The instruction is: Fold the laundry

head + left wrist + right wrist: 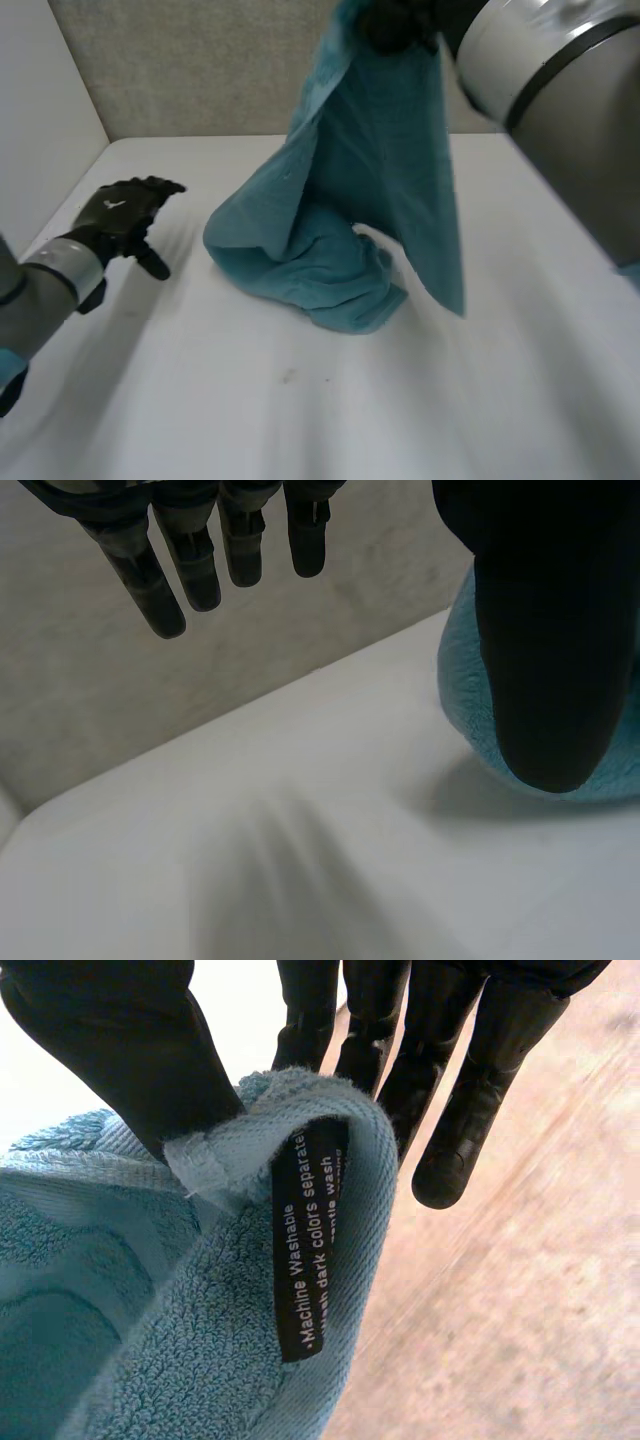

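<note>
My left arm [40, 290] reaches in low at the left side. My left robot hand [125, 212] is palm down, fingers [195, 565] straight and slightly spread, thumb [545, 660] set apart, holding nothing. My right arm [560, 90] is raised high. My right robot hand [395, 22] pinches the teal towel [375, 170] between thumb [130, 1050] and straight fingers [480, 1070].
</note>
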Robot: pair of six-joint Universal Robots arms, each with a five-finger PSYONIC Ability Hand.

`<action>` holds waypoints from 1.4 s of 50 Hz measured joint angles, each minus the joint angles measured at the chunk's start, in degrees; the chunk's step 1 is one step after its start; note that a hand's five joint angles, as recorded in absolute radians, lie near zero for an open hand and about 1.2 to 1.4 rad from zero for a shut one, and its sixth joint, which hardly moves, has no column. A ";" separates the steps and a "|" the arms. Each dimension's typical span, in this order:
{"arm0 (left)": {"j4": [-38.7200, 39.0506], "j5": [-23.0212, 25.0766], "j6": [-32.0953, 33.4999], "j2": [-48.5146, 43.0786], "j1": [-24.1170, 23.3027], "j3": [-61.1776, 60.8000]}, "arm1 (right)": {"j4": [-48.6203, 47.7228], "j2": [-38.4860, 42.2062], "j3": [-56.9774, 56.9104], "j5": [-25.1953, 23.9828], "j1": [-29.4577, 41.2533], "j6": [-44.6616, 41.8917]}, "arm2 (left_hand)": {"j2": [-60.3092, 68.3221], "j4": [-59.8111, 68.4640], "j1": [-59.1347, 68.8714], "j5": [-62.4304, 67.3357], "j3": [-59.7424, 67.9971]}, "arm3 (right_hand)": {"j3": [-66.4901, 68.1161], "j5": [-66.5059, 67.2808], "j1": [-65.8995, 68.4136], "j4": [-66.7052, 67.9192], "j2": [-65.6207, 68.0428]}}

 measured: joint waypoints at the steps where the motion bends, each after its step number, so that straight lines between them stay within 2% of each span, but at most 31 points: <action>1: 1.06 0.36 -0.33 -1.03 -0.68 0.71 | 0.04 -1.47 0.51 -0.16 -0.01 -0.05 | 0.00 0.00 0.00 0.00 0.00 | 0.00 0.00 0.00 0.00 0.00; 11: 8.24 1.26 -3.36 -10.78 -6.47 8.39 | 0.22 -11.08 5.54 -1.21 -0.34 0.05 | 0.08 0.07 0.15 0.00 0.00 | 0.00 0.00 0.00 0.00 0.00; 12: 8.14 1.37 -3.77 -12.05 -7.09 9.40 | 0.46 -11.81 6.24 -1.07 -0.71 0.05 | 7.57 7.19 8.93 6.54 7.07 | 0.00 0.00 0.00 0.00 0.00; 15: 7.09 2.04 -4.69 -13.71 -8.00 10.54 | 0.99 -12.33 7.13 -0.55 -1.95 0.05 | 7.57 7.19 8.93 6.54 7.07 | 0.00 0.00 0.00 0.00 0.00; 16: 5.80 2.88 -5.45 -14.59 -8.61 11.08 | 1.48 -12.40 7.75 0.10 -3.46 0.05 | 15.30 15.34 17.18 14.53 14.61 | 0.00 0.00 0.00 0.00 0.00; 20: 1.95 5.17 -6.63 -15.10 -9.55 11.26 | 2.21 -12.01 8.80 1.17 -6.88 0.06 | 15.74 15.73 16.79 14.73 15.08 | 0.00 0.00 0.00 0.00 0.00; 26: -3.79 6.72 -7.42 -11.34 -7.87 10.61 | 2.43 -9.75 9.94 1.72 -10.61 0.04 | 13.44 12.82 14.39 11.56 12.87 | 0.00 0.00 0.33 0.00 0.00; 32: -5.54 6.66 -7.47 -6.12 -3.69 7.42 | 2.33 -7.99 10.57 1.45 -11.10 0.17 | 12.93 12.31 14.10 11.11 12.53 | 0.00 0.00 0.33 0.00 0.00; 36: -5.59 8.35 -7.28 -4.19 -2.28 4.03 | 2.25 -7.61 11.43 1.32 -10.99 0.28 | 12.67 12.09 13.53 10.94 12.18 | 0.24 0.00 0.33 0.00 0.00; 41: -5.44 12.38 -7.01 -5.60 -2.69 2.16 | 2.23 -7.61 12.53 1.27 -10.92 0.39 | 12.67 12.09 13.53 10.93 12.18 | 0.29 0.00 0.33 0.00 0.00; 44: -5.44 12.38 -7.01 -5.60 -2.69 2.16 | 2.23 -7.61 12.53 1.27 -10.92 0.39 | 12.67 12.09 13.53 10.93 12.18 | 0.29 0.00 0.33 0.00 0.00; 45: -5.37 15.58 -6.91 -8.87 -4.05 2.57 | 2.20 -7.62 13.40 1.28 -11.00 0.34 | 12.67 12.09 13.53 10.93 12.18 | 0.29 0.00 0.33 0.00 0.00; 53: -5.05 16.32 -6.98 -12.80 -6.61 4.58 | 2.21 -7.61 14.42 1.29 -11.85 0.20 | 12.67 12.09 13.53 10.93 12.18 | 0.29 0.00 0.33 0.00 0.00; 54: -4.73 15.74 -7.05 -14.84 -8.25 6.46 | 2.23 -7.60 14.98 1.26 -12.52 0.17 | 12.67 12.09 13.53 10.92 12.18 | 0.29 0.00 0.33 0.00 0.00; 60: -3.93 13.48 -7.12 -17.59 -10.64 10.21 | 2.13 -7.48 15.37 1.28 -13.15 0.13 | 16.11 15.36 16.52 14.55 14.93 | 0.29 0.00 0.33 0.00 0.00; 61: -3.53 12.54 -7.12 -18.27 -11.31 11.39 | 2.01 -7.42 15.33 1.31 -13.31 0.11 | 35.37 34.09 37.19 32.87 33.45 | 0.29 0.00 0.33 0.00 0.00; 63: -3.06 11.49 -7.11 -18.81 -11.84 12.51 | 1.79 -7.31 15.20 1.36 -13.56 0.08 | 47.48 46.55 49.43 45.02 45.74 | 0.29 0.00 0.33 0.00 0.00; 64: -3.06 11.49 -7.11 -18.81 -11.84 12.51 | 1.79 -7.31 15.20 1.36 -13.56 0.08 | 47.48 46.55 49.43 45.02 45.74 | 0.29 0.00 0.33 0.00 0.00; 65: -1.55 8.24 -7.07 -19.73 -12.72 15.21 | 1.25 -7.11 14.86 1.44 -14.01 0.07 | 55.16 54.85 52.29 50.63 54.02 | 0.29 0.00 0.33 0.00 0.00; 67: 1.01 2.58 -7.00 -20.00 -13.34 19.15 | -2.09 -5.81 12.56 1.78 -15.80 0.11 | 56.49 56.27 52.29 50.63 55.12 | 0.29 0.00 0.33 0.01 0.28; 69: 1.01 2.58 -7.00 -20.00 -13.34 19.15 | -2.09 -5.81 12.56 1.78 -15.80 0.11 | 56.49 56.27 52.29 50.63 55.12 | 0.29 0.00 0.33 0.01 0.28; 70: 4.34 -4.23 -6.96 -18.75 -13.61 23.69 | -6.75 -3.95 9.08 2.31 -17.29 0.28 | 56.72 56.44 52.29 50.64 55.51 | 0.30 0.00 0.33 0.02 0.53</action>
